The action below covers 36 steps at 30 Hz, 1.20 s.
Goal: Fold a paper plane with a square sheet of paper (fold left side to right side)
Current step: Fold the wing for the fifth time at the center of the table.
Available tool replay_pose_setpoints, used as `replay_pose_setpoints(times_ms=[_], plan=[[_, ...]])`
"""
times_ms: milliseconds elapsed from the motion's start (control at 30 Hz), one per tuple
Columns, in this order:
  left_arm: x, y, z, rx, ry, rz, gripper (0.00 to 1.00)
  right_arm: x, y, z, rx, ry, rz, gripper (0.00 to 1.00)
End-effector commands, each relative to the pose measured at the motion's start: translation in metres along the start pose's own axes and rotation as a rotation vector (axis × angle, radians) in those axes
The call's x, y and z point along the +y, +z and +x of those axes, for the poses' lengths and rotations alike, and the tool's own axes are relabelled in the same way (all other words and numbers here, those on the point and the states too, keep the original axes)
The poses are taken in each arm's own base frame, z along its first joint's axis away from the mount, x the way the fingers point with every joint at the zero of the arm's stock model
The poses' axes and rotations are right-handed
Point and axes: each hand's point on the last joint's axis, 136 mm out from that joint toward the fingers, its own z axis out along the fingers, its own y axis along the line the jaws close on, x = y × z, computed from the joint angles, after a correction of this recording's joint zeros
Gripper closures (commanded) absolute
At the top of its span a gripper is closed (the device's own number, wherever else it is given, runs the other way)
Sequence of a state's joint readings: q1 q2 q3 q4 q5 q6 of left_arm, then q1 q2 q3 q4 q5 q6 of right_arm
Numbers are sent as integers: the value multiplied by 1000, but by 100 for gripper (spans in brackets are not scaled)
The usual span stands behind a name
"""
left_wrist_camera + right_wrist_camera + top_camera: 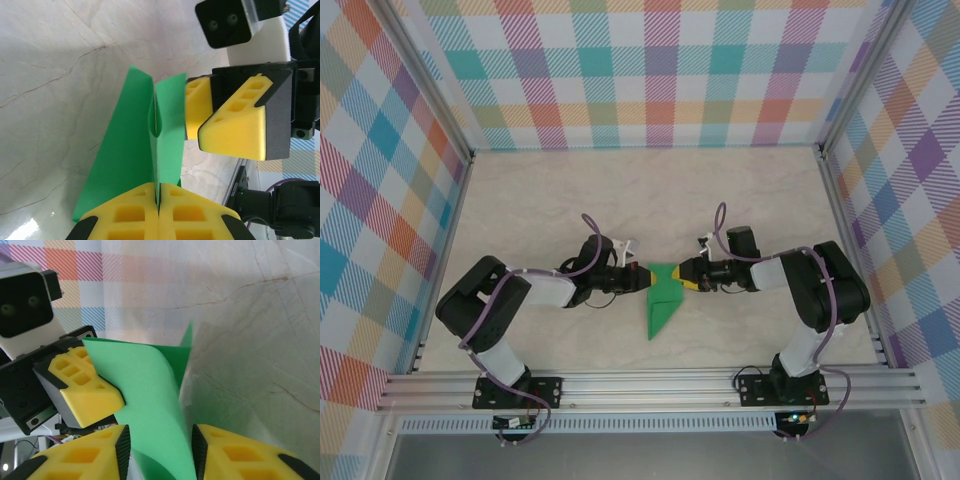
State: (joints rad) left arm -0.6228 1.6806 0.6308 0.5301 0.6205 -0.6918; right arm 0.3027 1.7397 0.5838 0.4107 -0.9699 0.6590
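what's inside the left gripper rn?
An edge of the folded green paper, pinched in the shut left gripper. How far it reaches in is hidden by the fingers.

No words, numbers, labels or signs can be read anywhere. The green paper (660, 300) is plain, with nothing written on it.
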Motion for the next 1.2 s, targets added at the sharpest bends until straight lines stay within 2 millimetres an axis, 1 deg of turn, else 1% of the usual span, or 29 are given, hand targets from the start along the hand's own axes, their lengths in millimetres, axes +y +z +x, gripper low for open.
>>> replay_pose_setpoints(times_ms=[0,100,167,200,267,367,400,433,467,567,633,700,767,833,867,933,1033,1100,1167], plan=[[-1,1,-8,-12,1,22,100,3,2,1,9,-28,-13,68],[3,3,-7,-4,-8,15,100,0,2,3,9,-19,-1,77],[6,5,-6,2,-11,4,100,-4,2,3,5,-8,19,85],[8,6,-5,6,-13,-4,96,-6,2,3,2,-2,30,88],[13,7,-4,16,-13,-28,85,-10,2,5,3,13,48,91],[19,2,-4,19,7,-89,64,-13,2,7,8,29,71,93],[20,-2,-6,11,23,-118,57,-14,2,8,11,36,80,93],[22,-8,-7,4,35,-155,51,-15,3,10,13,40,92,94],[22,-13,-8,-2,48,-182,47,-14,3,11,16,42,96,94],[14,-40,-17,-53,112,-272,36,-13,4,13,19,46,111,94],[5,-64,-23,-101,165,-329,30,-11,5,13,19,50,116,94],[-7,-86,-24,-128,212,-367,27,-8,4,12,13,51,122,94],[-21,-103,-17,-126,280,-398,25,-5,4,11,6,54,130,94],[-30,-111,4,-73,347,-440,25,-2,2,9,1,59,147,94],[-35,-112,12,-53,369,-447,25,-2,2,10,1,65,154,94],[-42,-107,33,2,410,-470,26,0,1,9,-1,70,168,94],[-48,-92,63,75,476,-526,28,1,0,9,-1,80,182,94],[-53,-82,75,96,519,-563,29,1,-1,10,1,86,189,94],[-58,-72,83,106,561,-597,29,1,-1,10,3,89,195,94]])
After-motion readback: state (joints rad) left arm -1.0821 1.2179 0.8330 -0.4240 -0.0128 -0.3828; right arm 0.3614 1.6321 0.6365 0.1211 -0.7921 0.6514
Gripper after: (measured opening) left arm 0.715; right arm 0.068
